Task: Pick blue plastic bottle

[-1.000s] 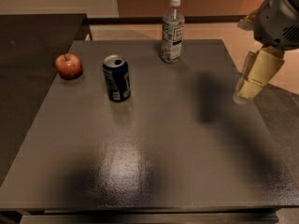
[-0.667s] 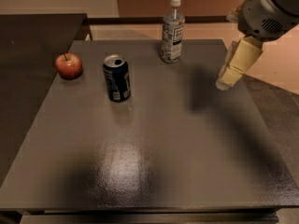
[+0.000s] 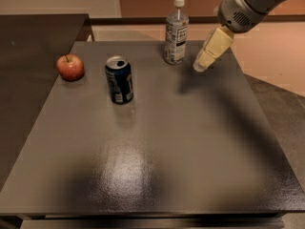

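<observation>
The blue plastic bottle [image 3: 176,31] stands upright near the far edge of the dark table [image 3: 157,147]. It is clear, with a white cap and a pale label with dark print. My gripper [image 3: 200,65] hangs from the arm at the upper right, just to the right of the bottle and a little apart from it, above the table. It holds nothing that I can see.
A dark blue drink can [image 3: 119,79] stands left of centre, opened at the top. A red apple [image 3: 70,67] lies near the table's left edge. A second dark surface [image 3: 33,46] adjoins on the left. Floor lies beyond the right edge.
My gripper has moved left and toward the far edge, from the table's right side to just beside the bottle. The bottle, can and apple have not moved.
</observation>
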Robot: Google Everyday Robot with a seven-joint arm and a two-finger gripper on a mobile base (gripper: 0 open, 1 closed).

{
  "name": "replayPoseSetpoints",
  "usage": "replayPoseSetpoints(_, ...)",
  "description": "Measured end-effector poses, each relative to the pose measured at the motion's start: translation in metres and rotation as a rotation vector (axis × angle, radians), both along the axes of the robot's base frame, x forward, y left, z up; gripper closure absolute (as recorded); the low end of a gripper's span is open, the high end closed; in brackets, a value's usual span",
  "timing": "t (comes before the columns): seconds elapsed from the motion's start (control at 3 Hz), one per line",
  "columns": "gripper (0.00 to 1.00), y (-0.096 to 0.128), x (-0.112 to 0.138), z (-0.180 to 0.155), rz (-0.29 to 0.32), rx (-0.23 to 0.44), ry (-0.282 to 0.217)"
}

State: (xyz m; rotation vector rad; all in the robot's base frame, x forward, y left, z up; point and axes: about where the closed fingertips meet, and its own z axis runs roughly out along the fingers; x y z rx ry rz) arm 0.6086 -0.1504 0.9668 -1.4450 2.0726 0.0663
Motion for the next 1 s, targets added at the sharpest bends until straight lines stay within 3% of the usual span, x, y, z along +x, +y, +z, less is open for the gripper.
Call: replayPoseSetpoints(1.0, 0.0, 0.024, 0.093, -0.027, -0.094, 0.172, 0.005)
